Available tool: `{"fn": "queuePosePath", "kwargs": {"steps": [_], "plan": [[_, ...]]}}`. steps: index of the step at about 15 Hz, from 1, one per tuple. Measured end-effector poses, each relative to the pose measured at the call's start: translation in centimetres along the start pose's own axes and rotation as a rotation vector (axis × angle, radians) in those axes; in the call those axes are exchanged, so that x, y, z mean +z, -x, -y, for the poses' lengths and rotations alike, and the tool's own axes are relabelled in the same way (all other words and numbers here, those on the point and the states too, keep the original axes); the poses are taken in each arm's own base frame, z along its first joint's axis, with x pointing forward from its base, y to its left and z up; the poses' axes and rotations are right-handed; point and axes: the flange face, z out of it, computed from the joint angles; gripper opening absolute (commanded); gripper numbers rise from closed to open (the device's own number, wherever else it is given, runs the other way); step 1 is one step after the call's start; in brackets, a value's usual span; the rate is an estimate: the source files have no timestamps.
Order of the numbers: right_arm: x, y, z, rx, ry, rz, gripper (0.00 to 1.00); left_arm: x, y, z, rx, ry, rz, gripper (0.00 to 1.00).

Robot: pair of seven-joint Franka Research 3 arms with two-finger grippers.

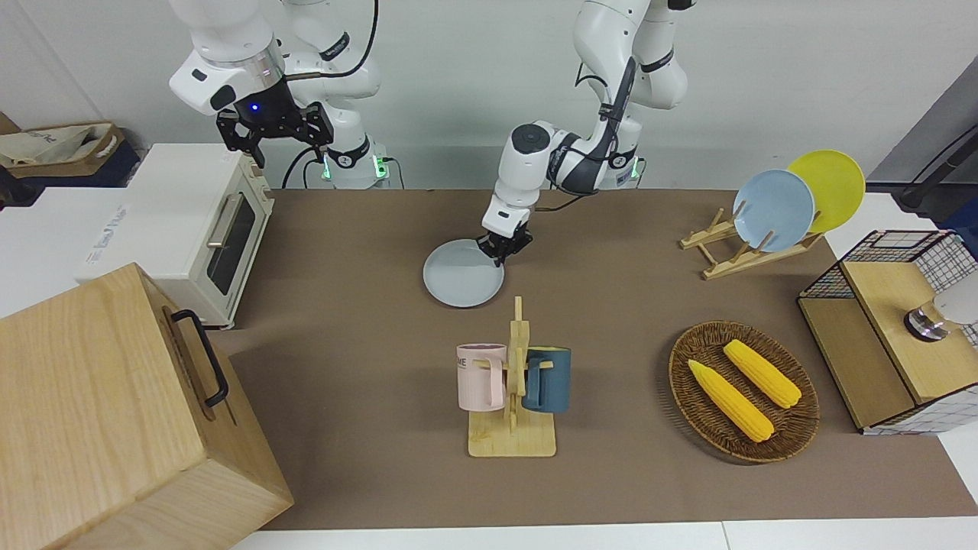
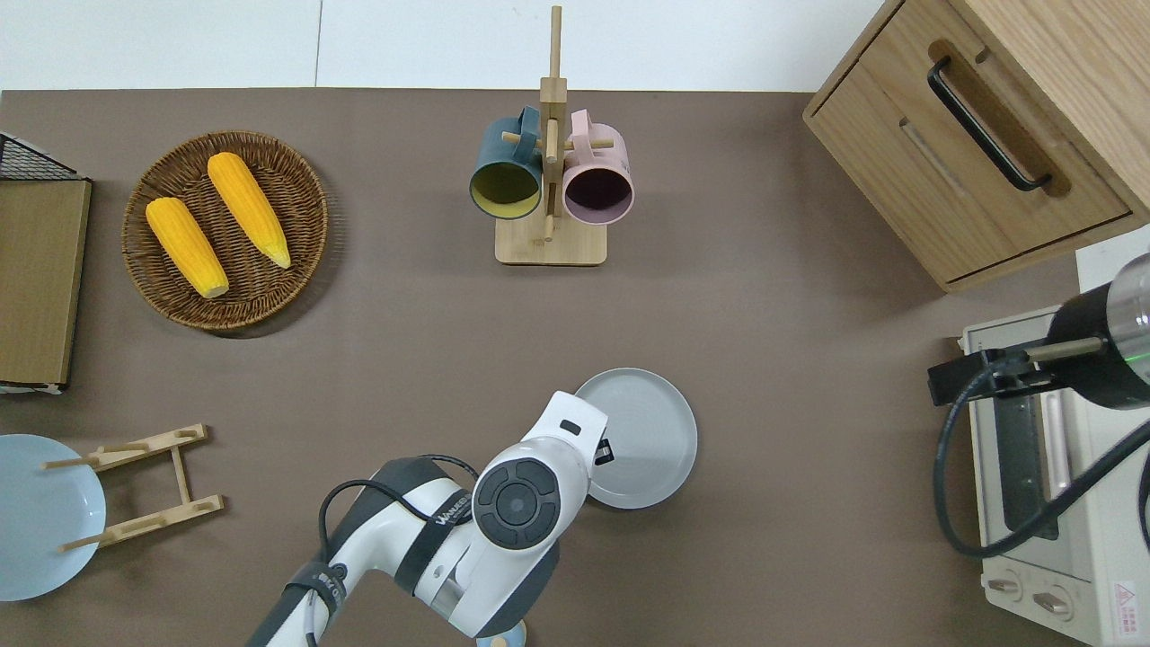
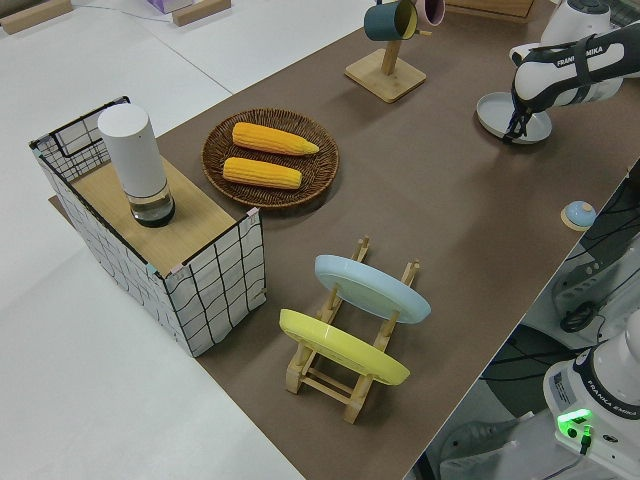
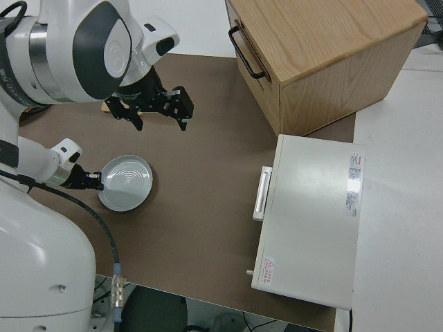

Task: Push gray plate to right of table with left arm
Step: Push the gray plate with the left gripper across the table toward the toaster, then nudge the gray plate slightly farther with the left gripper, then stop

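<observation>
A long table [image 1: 367, 252] covered with a dull-brown mat holds a round, shallow, pale blue-gray plate [image 1: 461, 275] [image 2: 645, 431] [image 3: 497, 113] [image 4: 128, 181] lying flat near the middle of its length, on the half nearer the robots. The glossy white left arm [image 1: 535, 164] [image 2: 503, 512] bends down so that its small black left gripper [image 1: 502, 246] [image 2: 603, 451] [image 3: 515, 128] [image 4: 88, 180] meets the plate's rim on the side toward the left arm's end of the table. Its fingers are together.

Farther from the robots than the plate stands a pale wooden mug stand [image 1: 513, 412] [image 2: 551, 171] with a pink mug [image 1: 481, 376] and a dark teal mug [image 1: 547, 379] hanging on it. Toward the left arm's end of the table lies a round brown wicker basket [image 1: 795, 428] [image 2: 269, 296] holding two yellow corn cobs [image 1: 730, 399], and a wooden dish rack [image 1: 733, 256] carrying a light-blue plate [image 1: 773, 210] and a yellow plate [image 1: 833, 187].

At the right arm's end sit a white toaster oven [image 1: 195, 229] [image 4: 311, 221] and a large light-wood box with a black handle [image 1: 114, 405]. The right gripper [image 1: 275, 131] [image 4: 154, 105] is parked with its two black fingers spread apart and holding nothing, a blue light glowing above it.
</observation>
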Motion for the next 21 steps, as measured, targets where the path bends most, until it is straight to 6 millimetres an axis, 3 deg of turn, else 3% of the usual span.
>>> {"fn": "queuePosePath", "kwargs": {"steps": [7,21], "plan": [[0.0,0.0,0.0,0.000,0.000,0.000,0.983,0.8,1.3,-3.2,-0.019,0.018,0.011,0.00],[0.0,0.0,0.0,0.000,0.000,0.000,0.983,1.5,2.3,-6.2,-0.023,0.037,0.021,0.00]]}}
